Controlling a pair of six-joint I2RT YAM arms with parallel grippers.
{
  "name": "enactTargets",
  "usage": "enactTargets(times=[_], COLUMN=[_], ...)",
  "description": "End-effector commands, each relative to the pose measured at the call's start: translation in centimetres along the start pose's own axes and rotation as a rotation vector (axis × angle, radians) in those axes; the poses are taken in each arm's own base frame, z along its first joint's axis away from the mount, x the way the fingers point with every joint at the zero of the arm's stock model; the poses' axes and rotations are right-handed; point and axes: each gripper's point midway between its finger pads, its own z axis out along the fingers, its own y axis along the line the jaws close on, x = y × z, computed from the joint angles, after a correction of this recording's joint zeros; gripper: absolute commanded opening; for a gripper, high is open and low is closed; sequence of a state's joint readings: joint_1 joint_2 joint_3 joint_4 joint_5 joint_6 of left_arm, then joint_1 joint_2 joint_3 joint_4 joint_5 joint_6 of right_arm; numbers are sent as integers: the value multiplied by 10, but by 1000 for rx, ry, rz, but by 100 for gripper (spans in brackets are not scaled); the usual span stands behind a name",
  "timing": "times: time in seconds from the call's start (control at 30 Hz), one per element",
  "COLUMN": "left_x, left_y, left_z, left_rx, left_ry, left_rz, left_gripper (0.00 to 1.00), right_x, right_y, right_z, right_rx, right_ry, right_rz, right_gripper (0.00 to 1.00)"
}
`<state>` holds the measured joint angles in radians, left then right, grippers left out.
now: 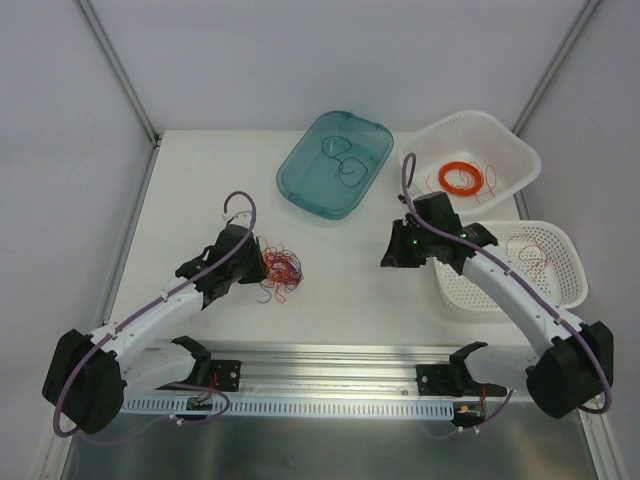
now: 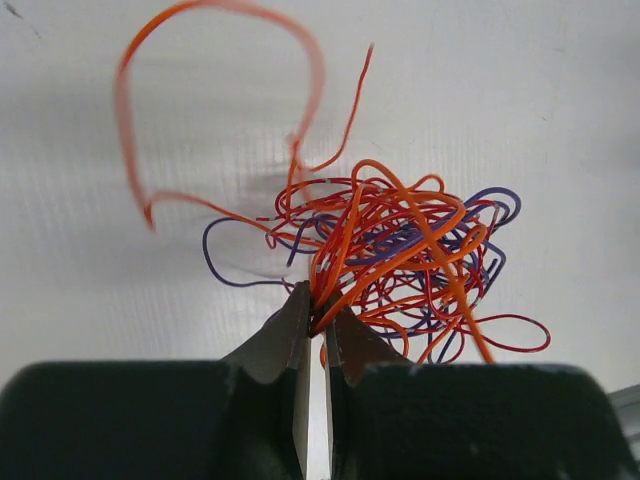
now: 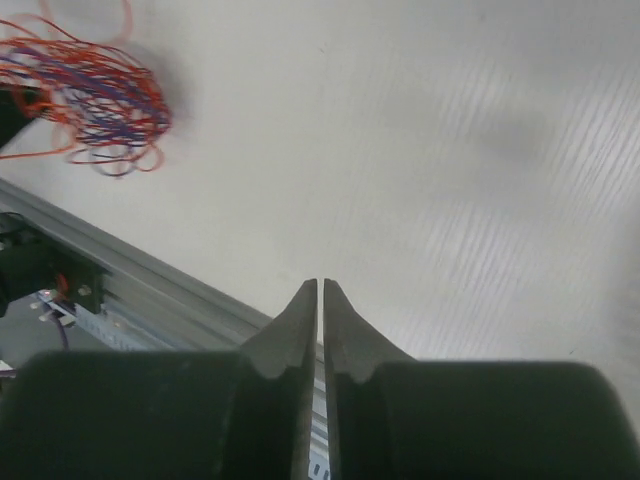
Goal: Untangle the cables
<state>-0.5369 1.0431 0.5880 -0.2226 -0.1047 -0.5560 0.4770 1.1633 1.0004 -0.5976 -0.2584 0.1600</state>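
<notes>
The cables (image 1: pixel 281 268) are a fist-sized wad of thin red, orange and dark blue wires held up over the white table, left of centre. My left gripper (image 1: pixel 254 266) is at the wad's left side. In the left wrist view the cables (image 2: pixel 400 250) spread just beyond the left gripper (image 2: pixel 318 314), which is shut on a few orange strands at its tips; one long orange loop arcs up to the left. My right gripper (image 1: pixel 388 256) hovers right of centre, well apart from the wad. In the right wrist view the right gripper (image 3: pixel 321 286) is shut and empty, with the cables (image 3: pixel 95 95) far off at upper left.
A teal tray (image 1: pixel 300 178) with a dark wire in it stands at the back centre. A white basket (image 1: pixel 522 152) at back right holds a flat orange coil (image 1: pixel 460 178). A second white basket (image 1: pixel 572 262) with thin red wires sits under the right arm. A metal rail (image 1: pixel 330 356) runs along the near edge.
</notes>
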Motion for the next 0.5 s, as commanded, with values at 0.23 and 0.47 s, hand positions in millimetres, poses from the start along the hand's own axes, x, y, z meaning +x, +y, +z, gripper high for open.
enactTargets(times=[0.23,0.47], left_x=[18,17], left_y=[-45,-72], left_z=[-18,-27], left_rx=[274,399], left_ry=[104,120], left_rz=[150,209], left_gripper=[0,0], right_x=[-7,-24], right_y=[59,123], right_z=[42,50], right_rx=[-165,-385], right_ry=[-13,-65], right_rz=[-172,-306], right_gripper=[44,57])
